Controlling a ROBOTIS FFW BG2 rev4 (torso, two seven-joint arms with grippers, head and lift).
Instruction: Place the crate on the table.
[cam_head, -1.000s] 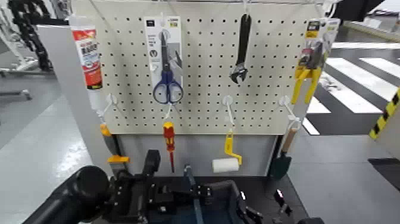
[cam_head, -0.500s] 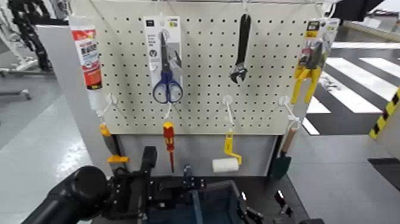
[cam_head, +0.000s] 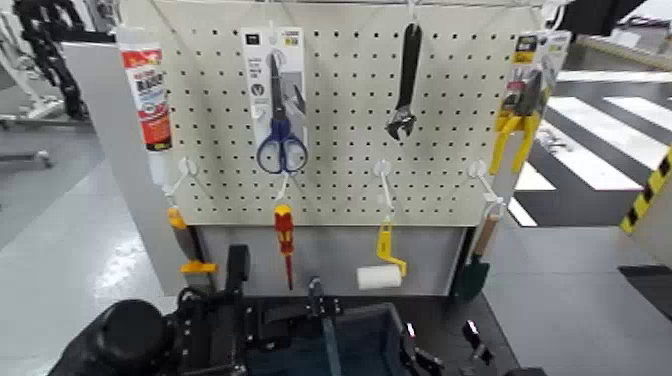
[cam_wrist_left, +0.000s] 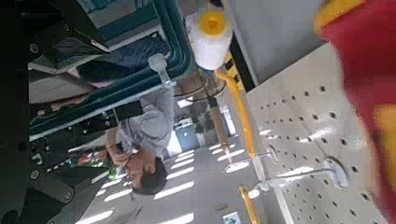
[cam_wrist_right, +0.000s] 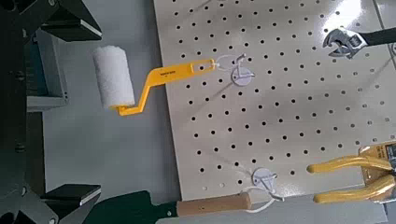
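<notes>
The dark blue-grey crate with its thin upright divider sits at the bottom of the head view on the black table, just in front of the pegboard. My left gripper is at the crate's left end, its fingers apart, with the crate's rim close by in the left wrist view. My right gripper is at the crate's right end. In the right wrist view its fingers stand wide apart beside the crate's wall. The crate's lower part is cut off by the frame.
A cream pegboard rises right behind the crate, hung with scissors, a wrench, yellow pliers, a screwdriver and a paint roller. A person shows far off in the left wrist view.
My left arm and gripper have drawn back to the left, away from the crate's middle. The crate and the right gripper have stayed in place.
</notes>
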